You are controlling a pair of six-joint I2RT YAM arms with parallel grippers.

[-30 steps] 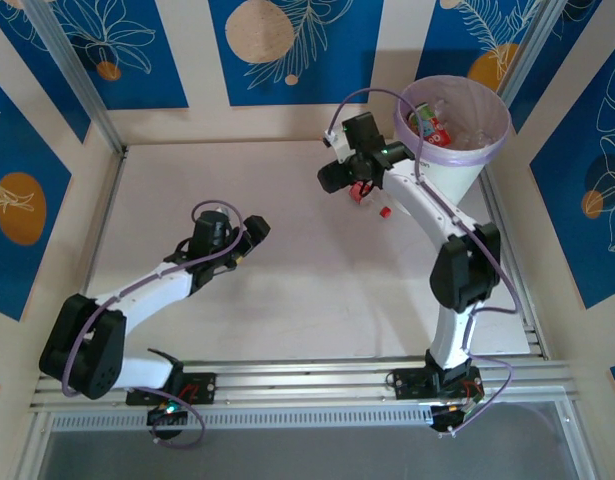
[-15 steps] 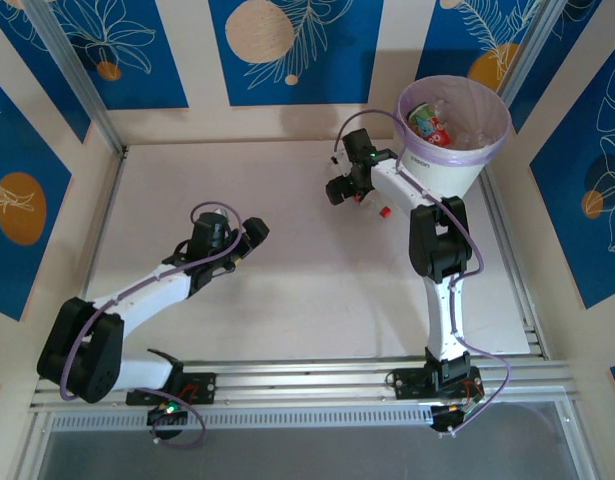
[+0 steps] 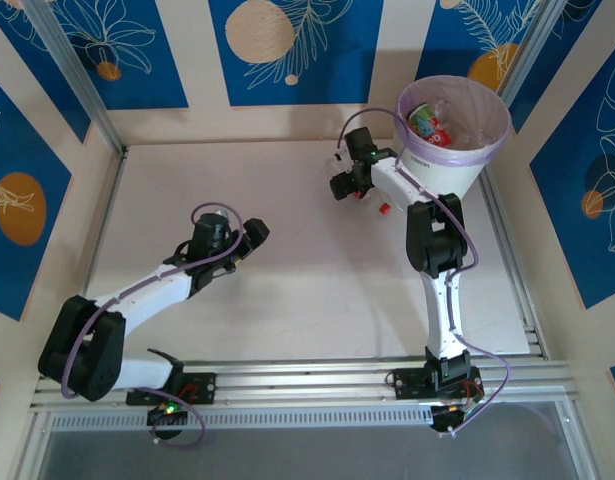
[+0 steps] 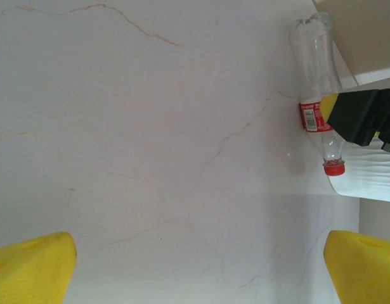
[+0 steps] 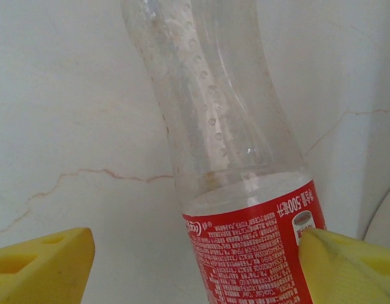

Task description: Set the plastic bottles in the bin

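1. Top view: the left arm lies low across the table (image 3: 287,300), stretched from its base at the near left corner diagonally toward the middle. The left gripper (image 3: 255,232) rests well apart from everything. The right arm rises from its base, folds at the elbow and reaches back left, with the right gripper (image 3: 349,186) pointing down at a bottle (image 3: 380,206). That bottle lies on the table just beside the bin (image 3: 457,157). The bin stands in the far right corner, and other bottles (image 3: 427,124) are already lying inside it.
2. Left wrist view: the left gripper (image 4: 198,266) has its yellow fingers (image 4: 33,269) spread wide over bare tabletop, with nothing between them. Farther off lies the clear, red-labelled bottle (image 4: 314,69), its red cap (image 4: 334,168) toward the camera.
3. Right wrist view: the right gripper (image 5: 195,266) straddles the bottle (image 5: 226,139) with its jaws apart. One yellow finger (image 5: 347,266) appears to touch the red label (image 5: 252,247), while the other finger (image 5: 42,266) stands clear of the bottle.
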